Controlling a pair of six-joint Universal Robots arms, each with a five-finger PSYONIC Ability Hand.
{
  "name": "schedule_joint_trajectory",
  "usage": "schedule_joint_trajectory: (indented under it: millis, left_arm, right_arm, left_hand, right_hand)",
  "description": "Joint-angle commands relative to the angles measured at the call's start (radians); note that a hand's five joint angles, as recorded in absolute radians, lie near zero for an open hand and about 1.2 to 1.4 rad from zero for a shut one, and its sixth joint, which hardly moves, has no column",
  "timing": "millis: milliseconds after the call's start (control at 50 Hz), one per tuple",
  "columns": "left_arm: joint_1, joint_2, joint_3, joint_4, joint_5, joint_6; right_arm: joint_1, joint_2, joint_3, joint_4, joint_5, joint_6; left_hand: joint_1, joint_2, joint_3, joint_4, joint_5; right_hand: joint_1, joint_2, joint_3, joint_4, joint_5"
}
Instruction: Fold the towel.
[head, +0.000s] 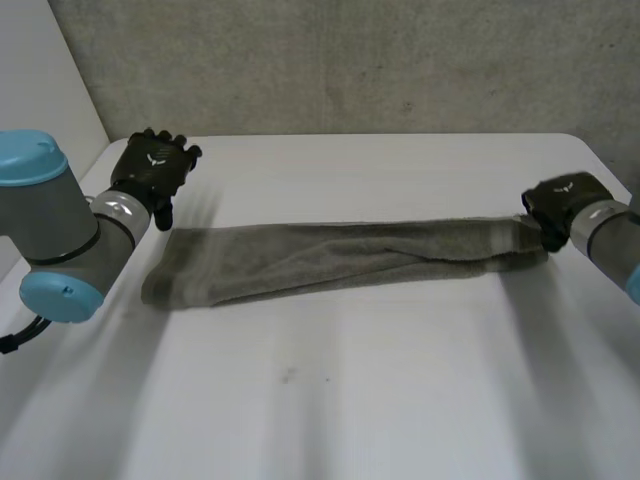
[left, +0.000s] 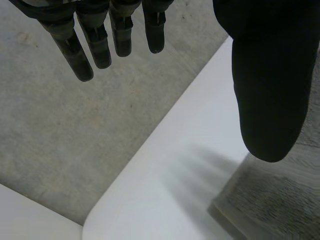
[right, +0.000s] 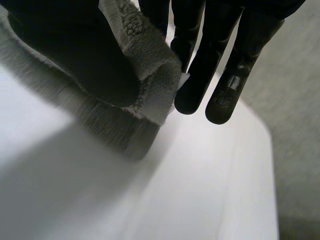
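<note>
Towel (head: 330, 262), grey and folded into a long narrow band, lies across the middle of the white table (head: 350, 400), running from left to right, its right end slightly farther away than its left. The robot's right hand (head: 560, 205) has the band's right end, near the table's right edge. In the right wrist view the thumb (right: 75, 50) presses a doubled fold of cloth against the fingers (right: 200, 75), and the pinched end is lifted just off the tabletop. The left hand (head: 152, 170) hangs just beyond the towel's far left corner and holds nothing. In the left wrist view its fingers (left: 95, 45) are straight and slightly spread, with the thumb (left: 270, 75) set well apart from them, and the cloth's corner lies on the table below the thumb. A grey concrete wall (head: 350, 60) stands behind the table.
</note>
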Motion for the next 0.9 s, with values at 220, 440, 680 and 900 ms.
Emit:
schedule_joint_trajectory:
  millis: [220, 440, 680, 900]
  left_arm:
    - [0.006, 0.027, -0.064, 0.006, 0.003, -0.001]
    - [0.001, 0.055, -0.109, 0.007, 0.005, -0.001]
    - [0.001, 0.065, -0.132, 0.009, 0.006, -0.002]
    - [0.001, 0.064, -0.143, 0.012, 0.006, -0.011]
  right_arm:
    - [-0.061, -0.104, 0.097, 0.011, -0.072, 0.019]
    - [-0.056, -0.101, 0.202, -0.045, -0.105, 0.06]
    - [-0.039, -0.109, 0.453, -0.402, -0.117, 0.062]
    - [-0.007, -0.041, 0.467, -0.612, -0.111, 0.052]
  left_hand:
    - [0.01, 0.019, 0.013, 0.018, 0.02]
    - [0.001, 0.011, 0.005, 0.01, 0.012]
    - [-0.002, 0.008, 0.002, 0.007, 0.009]
    - [-0.002, 0.008, 0.002, 0.007, 0.009]
  right_hand:
    - [-0.676, -0.882, -0.884, -0.896, -0.854]
    - [-0.629, -0.835, -0.837, -0.85, -0.807]
    - [-0.452, -0.659, -0.66, -0.673, -0.631]
    - [-0.138, -0.344, -0.346, -0.359, -0.317]
